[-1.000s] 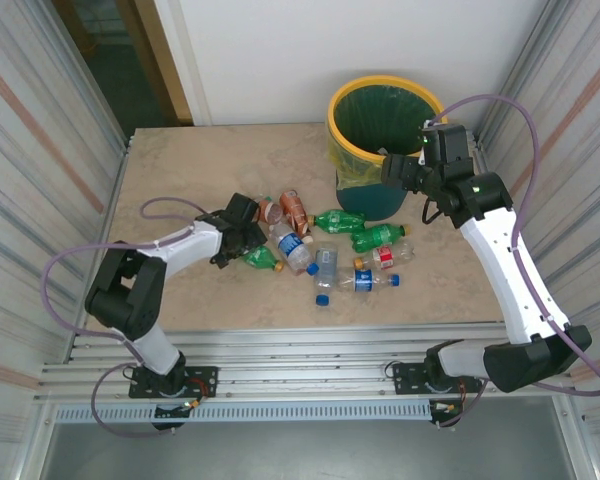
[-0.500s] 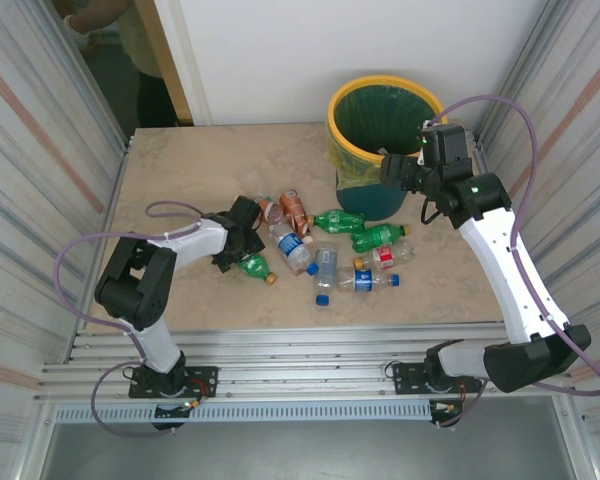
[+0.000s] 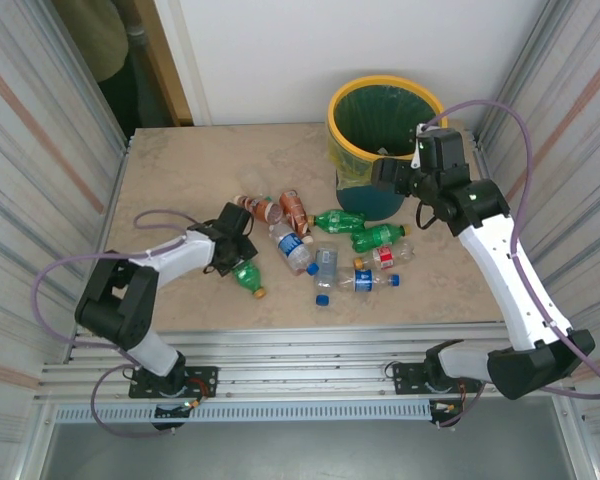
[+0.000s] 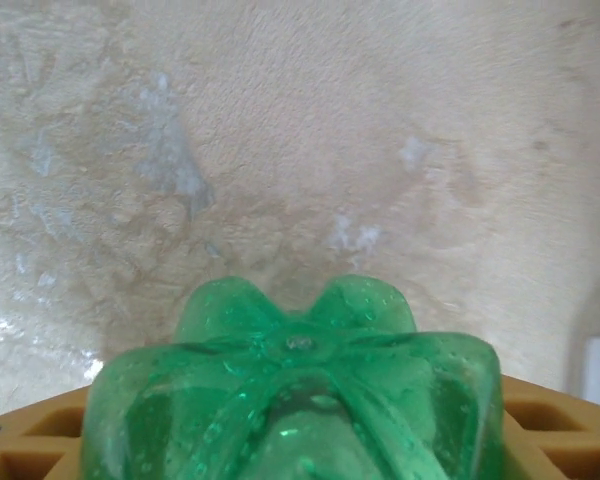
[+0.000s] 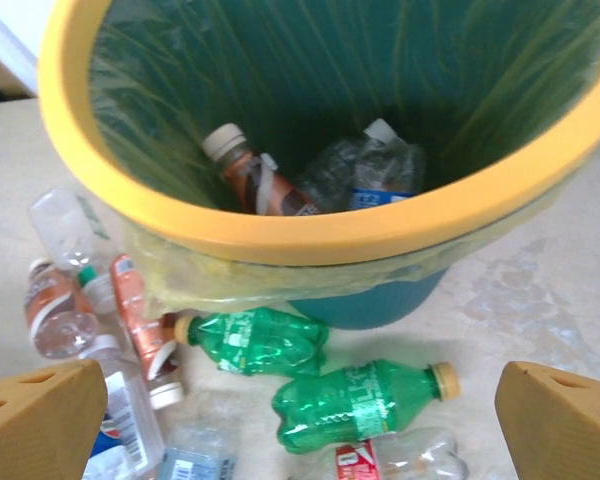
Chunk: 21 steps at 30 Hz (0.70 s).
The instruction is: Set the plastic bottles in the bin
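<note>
My left gripper [image 3: 232, 243] is shut on a green bottle [image 3: 246, 276] with an orange cap, low over the table left of the pile. In the left wrist view the green bottle's lobed base [image 4: 295, 385] sits between the tan fingers [image 4: 35, 450]. My right gripper [image 3: 385, 176] hangs open at the front rim of the teal bin [image 3: 352, 152]. Its wrist view looks into the yellow-rimmed bin [image 5: 310, 235], which holds a brown bottle [image 5: 255, 180] and a clear bottle [image 5: 372, 170]. Two green bottles [image 5: 258, 340] [image 5: 360, 400] lie below the rim.
Loose bottles lie mid-table: brown-orange ones [image 3: 295, 208], a clear one with a blue label [image 3: 293, 248], a red-labelled one [image 3: 385, 256] and another clear one [image 3: 360, 280]. Corrugated walls close both sides. A person stands at the doorway [image 3: 90, 40], far left.
My left gripper has closed on the green bottle beside the pile. The right gripper has shifted slightly left at the bin's rim. The person at the doorway moved.
</note>
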Tool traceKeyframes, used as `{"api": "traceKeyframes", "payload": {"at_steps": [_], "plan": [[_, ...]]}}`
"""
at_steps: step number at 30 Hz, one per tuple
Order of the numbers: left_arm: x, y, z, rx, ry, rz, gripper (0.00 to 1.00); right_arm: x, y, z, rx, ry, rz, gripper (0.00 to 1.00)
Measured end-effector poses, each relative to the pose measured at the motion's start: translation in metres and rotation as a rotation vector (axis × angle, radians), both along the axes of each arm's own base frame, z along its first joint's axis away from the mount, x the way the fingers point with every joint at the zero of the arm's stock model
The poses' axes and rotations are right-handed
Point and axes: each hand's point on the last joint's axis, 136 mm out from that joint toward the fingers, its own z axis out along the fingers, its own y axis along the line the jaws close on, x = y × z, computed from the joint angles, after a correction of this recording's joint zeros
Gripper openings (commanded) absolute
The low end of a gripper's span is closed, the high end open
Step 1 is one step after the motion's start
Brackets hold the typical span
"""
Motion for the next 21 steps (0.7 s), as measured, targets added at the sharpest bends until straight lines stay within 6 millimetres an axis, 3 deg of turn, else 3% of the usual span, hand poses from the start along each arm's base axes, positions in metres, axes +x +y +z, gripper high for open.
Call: {"api": "traceKeyframes", "payload": {"at_steps": [11,17,21], "plan": [[0.003,0.001,0.079,-0.162,-0.247,-0.005,0.53,-0.022,0.071,-0.001,0.155,-0.067,0.287,0.98],[0.005,-0.002,0.115,-0.264,-0.357,-0.019,0.53,-0.039,0.131,-0.01,0.201,-0.049,0.477,0.98],[0.003,-0.003,0.131,-0.316,-0.413,-0.032,0.53,-0.05,0.171,-0.028,0.215,-0.005,0.592,0.98]]}}
